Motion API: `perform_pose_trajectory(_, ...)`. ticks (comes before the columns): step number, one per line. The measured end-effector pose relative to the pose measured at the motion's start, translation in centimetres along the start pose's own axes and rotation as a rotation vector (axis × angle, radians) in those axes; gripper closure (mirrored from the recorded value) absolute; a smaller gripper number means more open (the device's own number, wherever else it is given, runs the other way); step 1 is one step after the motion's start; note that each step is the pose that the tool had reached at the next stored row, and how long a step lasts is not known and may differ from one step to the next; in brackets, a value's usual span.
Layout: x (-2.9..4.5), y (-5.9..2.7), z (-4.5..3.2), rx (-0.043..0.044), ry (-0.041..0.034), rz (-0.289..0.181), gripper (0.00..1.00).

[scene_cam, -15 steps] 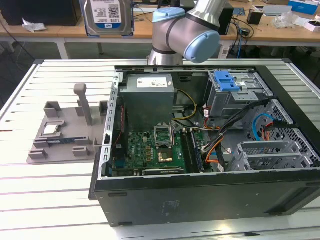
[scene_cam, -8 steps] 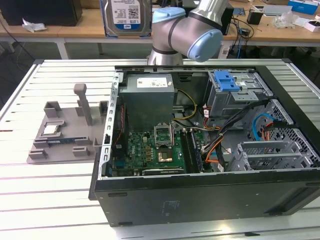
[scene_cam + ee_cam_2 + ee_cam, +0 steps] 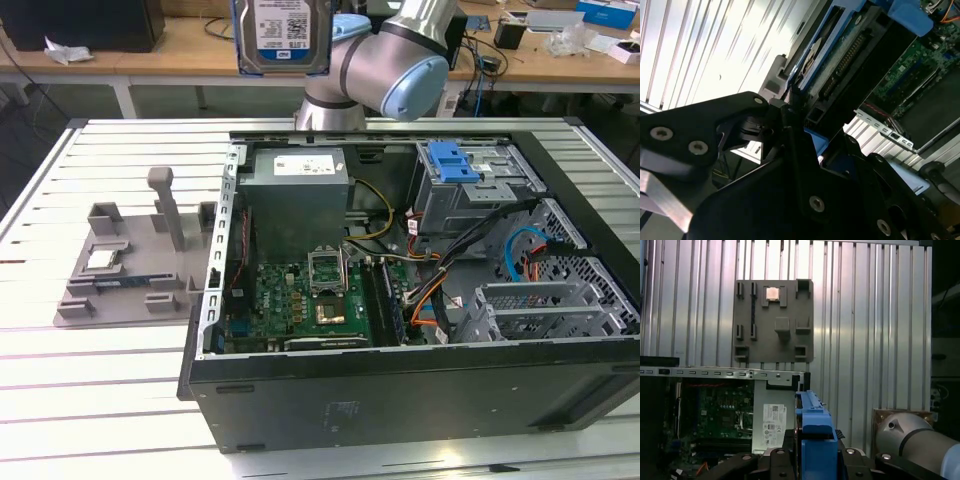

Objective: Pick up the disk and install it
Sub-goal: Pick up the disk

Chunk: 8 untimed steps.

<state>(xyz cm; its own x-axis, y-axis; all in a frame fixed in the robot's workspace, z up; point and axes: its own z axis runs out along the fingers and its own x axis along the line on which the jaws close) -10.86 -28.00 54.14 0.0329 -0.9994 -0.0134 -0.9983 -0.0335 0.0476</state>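
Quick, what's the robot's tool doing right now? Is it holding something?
Tool: closed, holding the disk up in the air.

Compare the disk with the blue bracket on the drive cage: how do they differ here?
Place: the disk is held in the air, clamped in the gripper; the blue bracket sits atop the grey drive cage inside the case.
Pose: the disk stands upright, label toward the exterior camera; the bracket lies flat.
Look: the disk is silver with a white-and-blue label; the bracket is plain blue.
Shared: blue plastic, since the disk's caddy is blue too.
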Motion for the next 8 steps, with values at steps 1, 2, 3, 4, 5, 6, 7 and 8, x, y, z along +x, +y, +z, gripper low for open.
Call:
perform_pose_trajectory(1,0.02,-0.47,-0.01,-0.0001,0.0001,0.000,0.63)
perform_pose_trajectory(2,0.05,-1.35,-0.01,-0.0002,0.0003,0.000,0.63)
perform_pose_trajectory(3,0.07,-1.94,-0.02,-0.0003,0.0004,0.000,0.63)
perform_pose_trajectory(4,0.08,-2.32,-0.02,-0.0004,0.0004,0.000,0.63)
perform_pose_trajectory(5,0.09,-2.73,-0.03,-0.0004,0.0005,0.000,0.63)
perform_pose_trajectory(6,0.10,-3.04,-0.03,-0.0004,0.0006,0.000,0.63)
perform_pose_trajectory(7,0.12,-3.40,-0.04,-0.0005,0.0006,0.000,0.63)
perform_pose_trajectory(8,0.14,-4.03,-0.05,-0.0006,0.0008,0.000,0.63)
